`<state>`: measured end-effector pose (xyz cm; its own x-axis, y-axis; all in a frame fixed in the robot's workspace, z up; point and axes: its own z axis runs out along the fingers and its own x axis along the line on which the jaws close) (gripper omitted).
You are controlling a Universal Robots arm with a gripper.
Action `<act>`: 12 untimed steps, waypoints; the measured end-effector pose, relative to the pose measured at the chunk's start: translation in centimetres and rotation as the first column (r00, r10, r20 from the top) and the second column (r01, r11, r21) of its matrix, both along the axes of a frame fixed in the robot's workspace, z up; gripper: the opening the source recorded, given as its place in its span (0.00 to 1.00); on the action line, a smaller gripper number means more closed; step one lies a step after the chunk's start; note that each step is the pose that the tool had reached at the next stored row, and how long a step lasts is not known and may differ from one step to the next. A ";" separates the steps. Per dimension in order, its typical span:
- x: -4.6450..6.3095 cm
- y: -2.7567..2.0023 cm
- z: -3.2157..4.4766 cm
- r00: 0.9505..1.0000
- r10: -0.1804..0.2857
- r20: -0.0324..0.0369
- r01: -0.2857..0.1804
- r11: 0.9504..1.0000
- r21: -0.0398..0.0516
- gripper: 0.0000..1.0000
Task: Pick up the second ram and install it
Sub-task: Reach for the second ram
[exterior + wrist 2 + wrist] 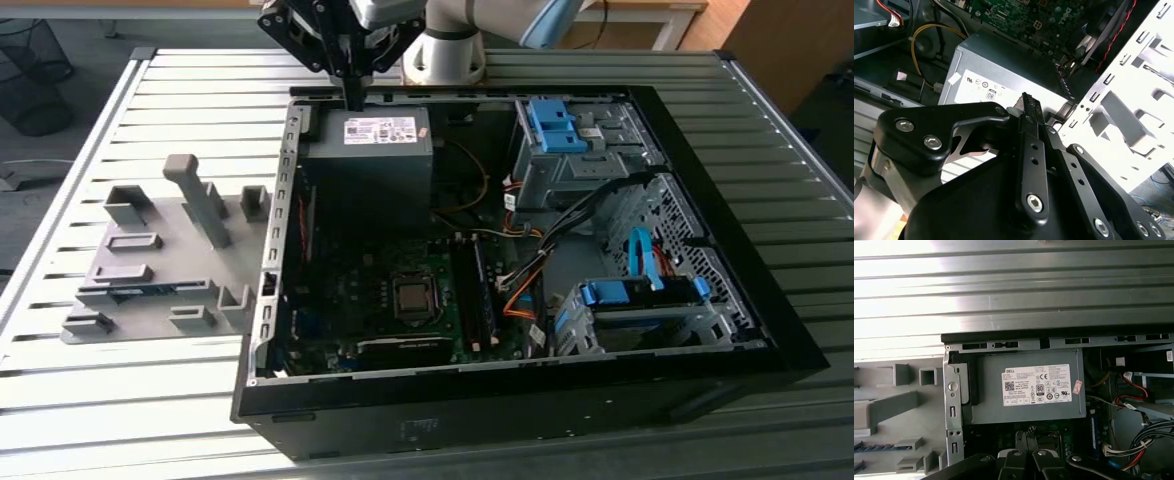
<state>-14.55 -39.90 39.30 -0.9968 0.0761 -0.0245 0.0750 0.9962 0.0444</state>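
Right, the gripper [352,98] hangs over the rear edge of the power supply [367,160], fingers pinched together on nothing. The second ram [144,291] lies in the grey holder [160,215] at the exterior view's left, well apart. Pick-up step, not yet begun, I'd say: it calls for crossing over with the fingers parted

One case [534,425], one power supply [367,165], one pincer [355,100]

Slatted metal table [187,80] carries grey holder [174,265] and computer case [534,420]
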 end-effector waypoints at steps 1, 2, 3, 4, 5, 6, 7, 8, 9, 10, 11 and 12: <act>-0.1 0.00 0.00 1.000 0.000 0.000 0.000 1.000 0.000 0.11; -0.1 0.00 0.00 1.000 0.000 0.000 0.000 1.000 0.000 0.11; -0.1 0.00 0.00 1.000 0.000 0.000 0.000 1.000 0.000 0.11; -0.1 0.00 -0.01 1.000 0.000 0.000 0.000 1.000 0.000 0.11; -0.2 0.00 -0.01 1.000 0.000 0.000 0.000 1.000 0.000 0.11; -0.2 0.00 -0.02 1.000 0.000 0.000 0.000 1.000 0.000 0.11; -0.2 0.00 -0.02 1.000 0.000 0.000 0.000 1.000 0.000 0.11; -0.3 0.00 -0.02 1.000 0.000 0.000 0.000 1.000 0.000 0.11; -0.3 0.00 -0.02 1.000 0.000 0.000 0.000 1.000 0.000 0.11; -0.3 0.00 -0.03 1.000 0.000 0.000 0.000 1.000 0.000 0.11; -0.3 0.00 -0.03 1.000 0.000 0.000 0.000 1.000 0.000 0.11; -0.4 0.00 -0.03 1.000 0.000 0.000 0.000 1.000 0.000 0.11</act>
